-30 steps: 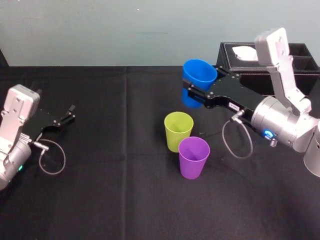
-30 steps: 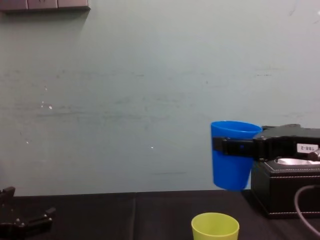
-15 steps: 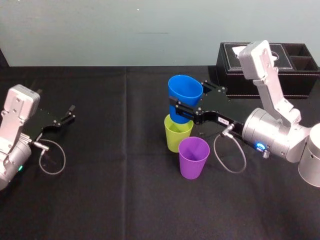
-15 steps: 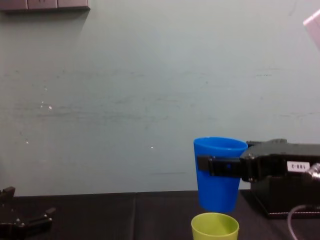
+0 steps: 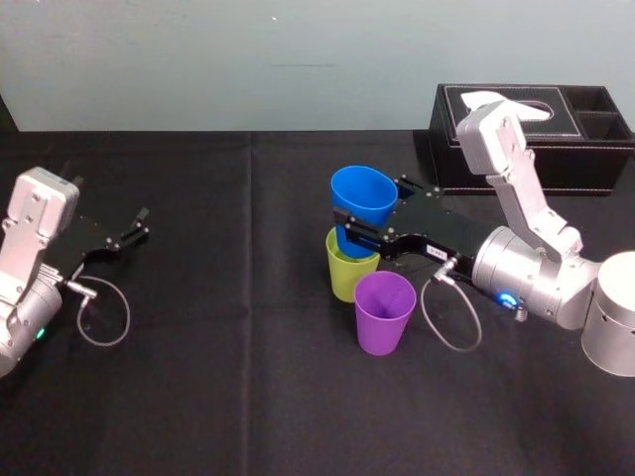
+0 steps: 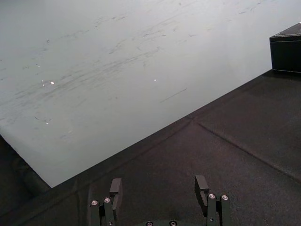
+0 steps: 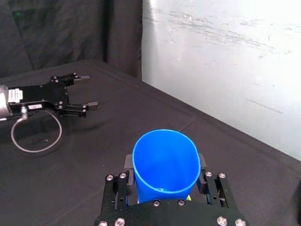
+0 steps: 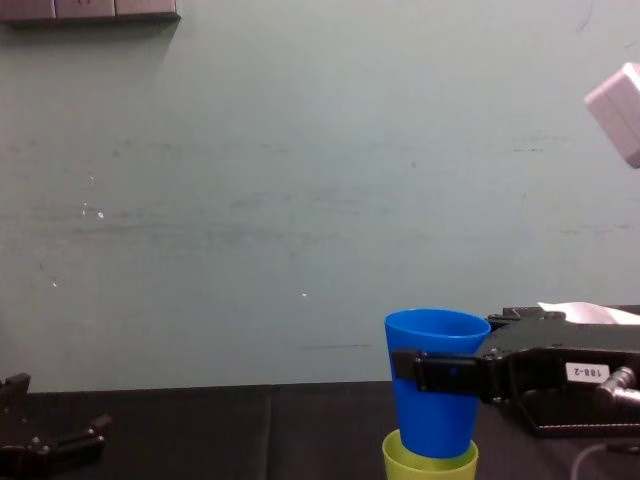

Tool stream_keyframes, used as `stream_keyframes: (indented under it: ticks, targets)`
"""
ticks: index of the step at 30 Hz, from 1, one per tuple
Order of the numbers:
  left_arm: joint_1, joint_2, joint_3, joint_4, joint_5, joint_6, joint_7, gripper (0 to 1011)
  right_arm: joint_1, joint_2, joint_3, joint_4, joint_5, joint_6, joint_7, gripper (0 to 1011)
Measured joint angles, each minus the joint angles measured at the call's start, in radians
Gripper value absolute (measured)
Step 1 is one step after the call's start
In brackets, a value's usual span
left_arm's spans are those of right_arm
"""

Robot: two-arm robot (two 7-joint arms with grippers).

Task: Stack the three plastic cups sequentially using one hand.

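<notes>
My right gripper [image 5: 353, 230] is clamped on the blue cup [image 5: 363, 197], one finger on each side of its wall a little below the rim. In the right wrist view the fingers [image 7: 127, 163] flank the blue cup [image 7: 164, 157], whose open mouth faces up. The right gripper reaches in from the right, over the middle of the black table [image 5: 248, 397].

The blue cup is directly over the green cup [image 5: 346, 278]. In the chest view the base of the blue cup [image 8: 432, 385] sits just inside the mouth of the green cup [image 8: 402, 460], and most of the blue wall is above the green rim.

The purple cup [image 5: 384, 313] stands upright just beside the green cup, on the side nearer me. I cannot tell whether the two touch.

A black box [image 5: 585, 159] stands at the far right of the table, behind my right arm.

My left gripper [image 5: 134, 226] rests at the far left of the table, well apart from the cups. Its fingers [image 6: 115, 186] are spread apart and hold nothing.
</notes>
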Motion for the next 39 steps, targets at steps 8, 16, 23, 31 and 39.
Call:
stream_keyframes:
  ticks: [8, 16, 23, 31, 39]
  targets:
    - [0.000, 0.000, 0.000, 0.000, 0.000, 0.000, 0.000, 1011, 0.018, -0.008, -0.013, 0.035, -0.014, -0.013, -0.007, 728]
    - [0.000, 0.000, 0.000, 0.000, 0.000, 0.000, 0.000, 1011, 0.030, -0.019, -0.021, 0.067, -0.023, -0.026, -0.008, 728]
    - [0.000, 0.000, 0.000, 0.000, 0.000, 0.000, 0.000, 1011, 0.030, -0.023, -0.024, 0.077, -0.026, -0.033, -0.007, 728]
    - [0.000, 0.000, 0.000, 0.000, 0.000, 0.000, 0.000, 1011, 0.026, -0.027, -0.027, 0.086, -0.035, -0.038, -0.010, 728]
    - [0.000, 0.000, 0.000, 0.000, 0.000, 0.000, 0.000, 1011, 0.019, -0.032, -0.028, 0.095, -0.048, -0.039, -0.015, 728]
